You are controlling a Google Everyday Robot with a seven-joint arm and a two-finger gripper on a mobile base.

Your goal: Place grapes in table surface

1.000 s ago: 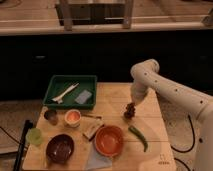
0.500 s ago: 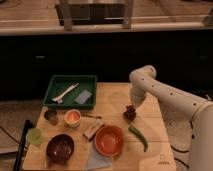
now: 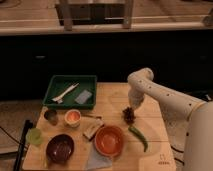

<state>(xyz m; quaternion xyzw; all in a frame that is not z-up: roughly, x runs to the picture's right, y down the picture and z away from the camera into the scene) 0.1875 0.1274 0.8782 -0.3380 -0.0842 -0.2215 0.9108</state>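
Observation:
The grapes (image 3: 129,115), a small dark reddish-purple cluster, are low on the light tan wooden table surface (image 3: 112,100), right of centre; I cannot tell whether they rest on it. My gripper (image 3: 131,107) points down right above them and touches or nearly touches the top of the cluster. The white arm (image 3: 165,97) reaches in from the right, with its elbow above the table's back right part.
A green tray (image 3: 56,98) with a utensil and a grey pad sits at the back left. An orange bowl (image 3: 109,140), a dark purple bowl (image 3: 60,148), a small bowl (image 3: 72,117), two cups and a green chili pepper (image 3: 139,138) lie in front.
The gripper has come down with the grapes, from a little above the table to table level. The arm's elbow has shifted slightly to the left.

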